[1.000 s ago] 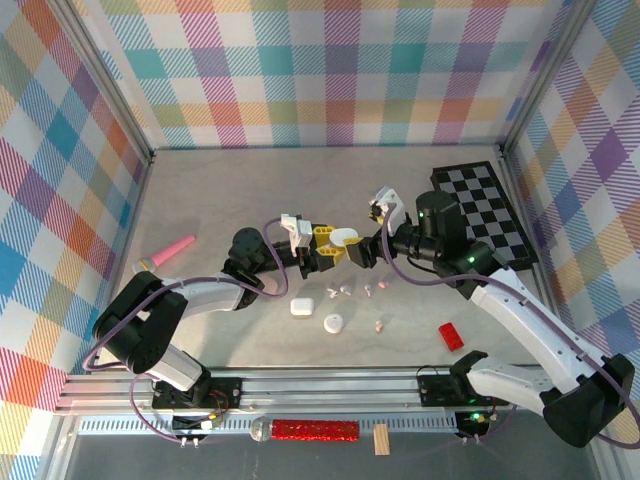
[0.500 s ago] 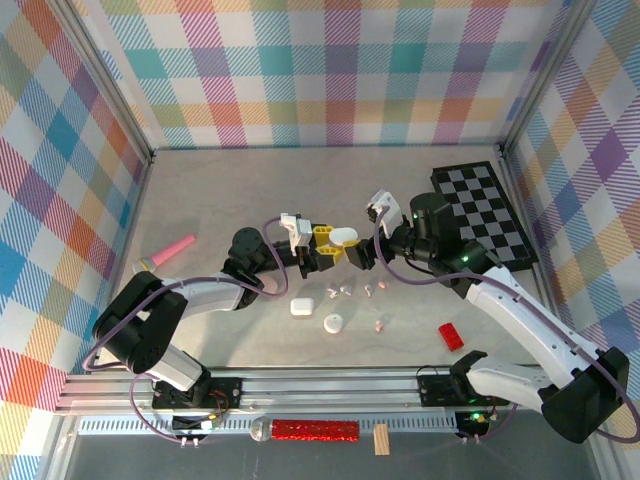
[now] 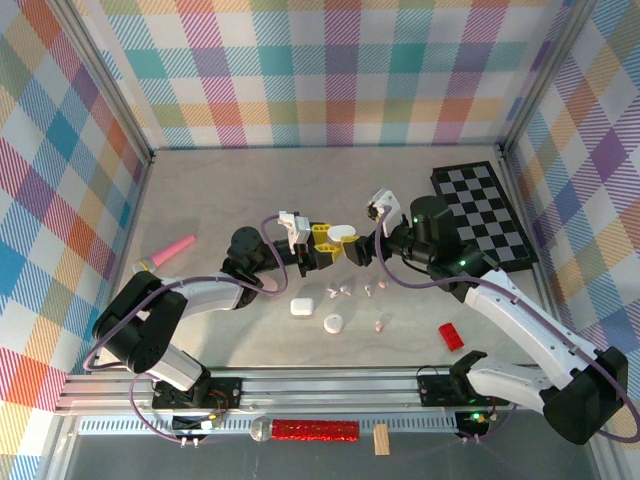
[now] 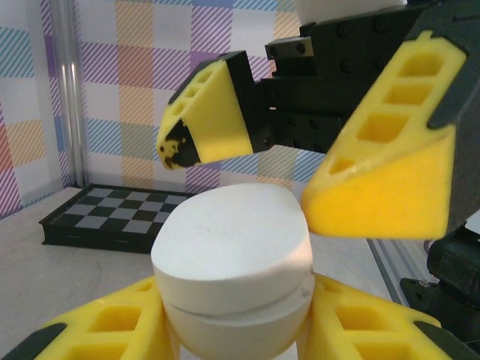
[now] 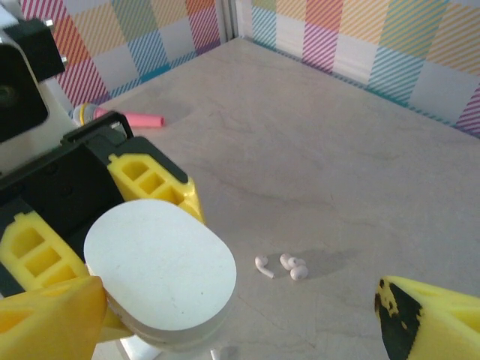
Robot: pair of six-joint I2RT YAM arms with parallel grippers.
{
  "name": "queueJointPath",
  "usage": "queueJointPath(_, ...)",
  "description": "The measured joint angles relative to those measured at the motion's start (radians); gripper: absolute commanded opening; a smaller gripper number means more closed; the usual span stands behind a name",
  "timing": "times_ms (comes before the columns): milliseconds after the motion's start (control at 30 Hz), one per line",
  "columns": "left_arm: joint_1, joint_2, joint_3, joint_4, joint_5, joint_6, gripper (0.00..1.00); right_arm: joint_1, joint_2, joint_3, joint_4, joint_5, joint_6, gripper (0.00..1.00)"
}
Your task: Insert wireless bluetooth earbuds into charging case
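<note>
A closed white charging case [image 4: 232,255] is pinched at its lower half between the yellow fingers of my left gripper [image 4: 232,300], which holds it above the table [image 3: 343,235]. My right gripper [image 5: 240,300] is open, its yellow fingers [image 4: 206,116] spread above and to either side of the case lid [image 5: 160,262] without touching it. In the top view the left gripper [image 3: 328,242] and right gripper [image 3: 354,248] meet at mid-table. Several tiny wireless bluetooth earbuds [image 5: 294,266] lie loose on the table below [image 3: 347,290], one apart [image 3: 378,325].
Two more white cases [image 3: 301,308] [image 3: 333,323] rest near the front. A red block [image 3: 451,335] lies at front right, a checkerboard [image 3: 485,215] at back right, a pink cone-shaped thing [image 3: 172,250] at left. Checked walls enclose the table.
My right arm has edged a little left, bringing its open fingers closer around the case. The left gripper keeps its hold and has barely moved.
</note>
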Motion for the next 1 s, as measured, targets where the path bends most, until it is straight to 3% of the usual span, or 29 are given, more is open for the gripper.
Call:
queueJointPath(800, -0.002, -0.024, -0.007, 0.001, 0.027, 0.008, 0.38, 0.0, 0.023, 0.043, 0.051, 0.061, 0.063, 0.92)
queueJointPath(1000, -0.002, -0.028, -0.015, 0.0, 0.027, 0.02, 0.38, 0.0, -0.044, 0.032, 0.049, 0.039, 0.097, 0.93)
